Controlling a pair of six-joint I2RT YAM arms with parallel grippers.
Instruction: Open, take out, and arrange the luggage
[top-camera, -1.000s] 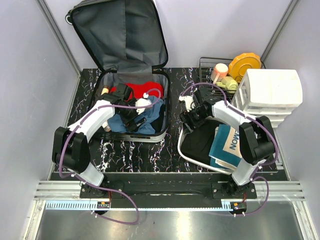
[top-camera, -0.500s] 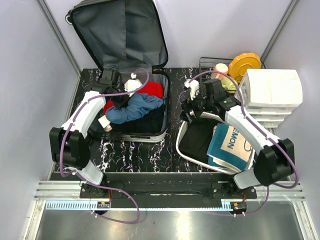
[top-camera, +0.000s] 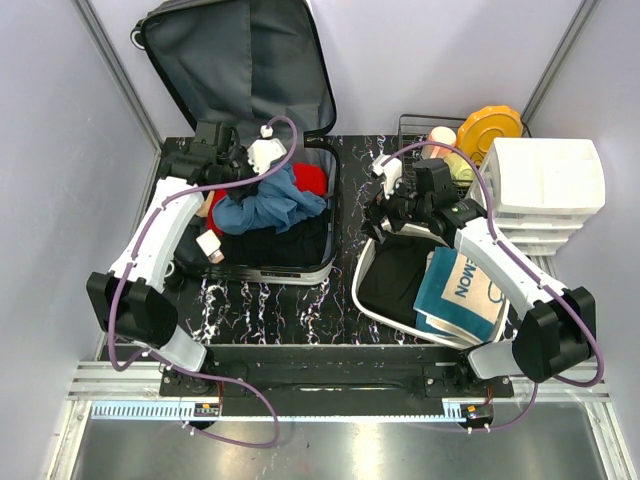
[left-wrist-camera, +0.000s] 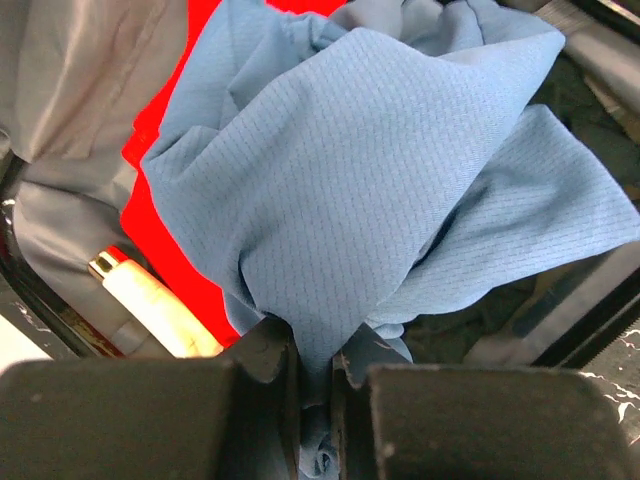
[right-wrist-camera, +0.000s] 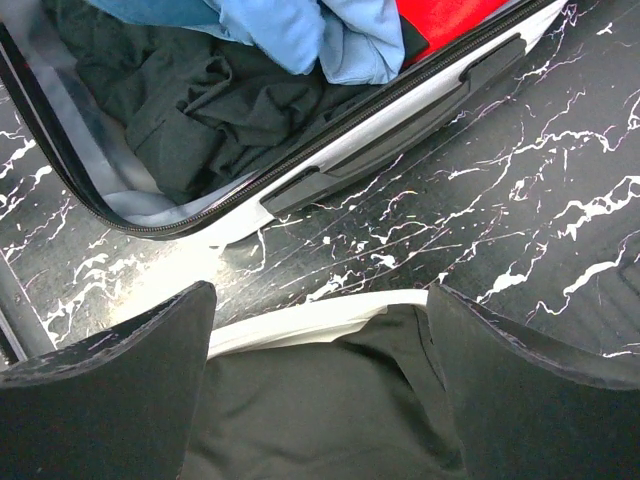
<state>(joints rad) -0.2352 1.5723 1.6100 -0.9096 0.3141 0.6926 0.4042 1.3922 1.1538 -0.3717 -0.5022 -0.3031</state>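
The luggage (top-camera: 240, 70) lies open at the back left, its lid leaning up against the wall. A blue garment (top-camera: 270, 205), a red one (top-camera: 308, 180) and black clothes (top-camera: 285, 245) fill its base. My left gripper (top-camera: 262, 172) is shut on a bunched fold of the blue garment (left-wrist-camera: 380, 180), which hangs lifted over the red cloth (left-wrist-camera: 165, 200). My right gripper (top-camera: 385, 215) is open over the far rim of the white basin (right-wrist-camera: 300, 318). Nothing sits between its fingers (right-wrist-camera: 110, 380), and a black garment (right-wrist-camera: 320, 410) lies below them.
The basin (top-camera: 365, 300) also holds a teal and white folded item (top-camera: 465, 285). Behind it stand a white drawer organiser (top-camera: 540, 190) and a wire basket (top-camera: 410, 130) with an orange lid (top-camera: 490, 130). A cream bottle (left-wrist-camera: 150, 300) lies in the luggage. Grey walls close both sides.
My left gripper shut on the blue garment and pulled it up and toward the lid. My right gripper rose from the basin, moved back toward its far rim and spread wider.
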